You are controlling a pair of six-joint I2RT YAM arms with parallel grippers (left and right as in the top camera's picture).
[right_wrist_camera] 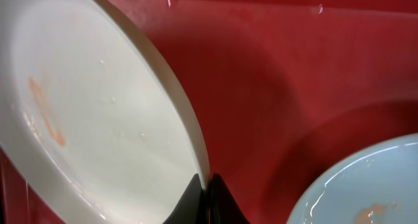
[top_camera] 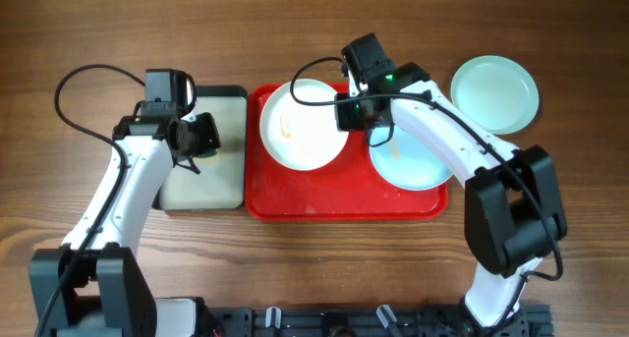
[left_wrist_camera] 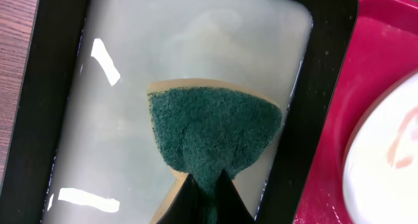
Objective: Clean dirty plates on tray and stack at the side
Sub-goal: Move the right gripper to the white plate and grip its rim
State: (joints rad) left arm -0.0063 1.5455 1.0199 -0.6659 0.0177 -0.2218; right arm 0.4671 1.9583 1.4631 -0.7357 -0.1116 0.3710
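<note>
A white plate (top_camera: 303,124) with orange smears lies on the left half of the red tray (top_camera: 344,207). My right gripper (top_camera: 352,111) is shut on its right rim, one finger on each side of the edge (right_wrist_camera: 208,185). The plate (right_wrist_camera: 98,119) casts a shadow on the tray (right_wrist_camera: 294,67) beside the grip. A pale blue plate (top_camera: 418,168) with a small smear sits on the tray's right half, partly under the right arm, and shows at the corner (right_wrist_camera: 366,185). Another pale blue plate (top_camera: 494,93) rests on the table right of the tray. My left gripper (top_camera: 201,140) is shut on a teal sponge (left_wrist_camera: 212,129).
The sponge hangs over a black-rimmed grey tray (left_wrist_camera: 320,87) holding water, directly left of the red tray (left_wrist_camera: 372,67). The white plate (left_wrist_camera: 385,165) shows at the right edge of the left wrist view. Cables loop behind both arms.
</note>
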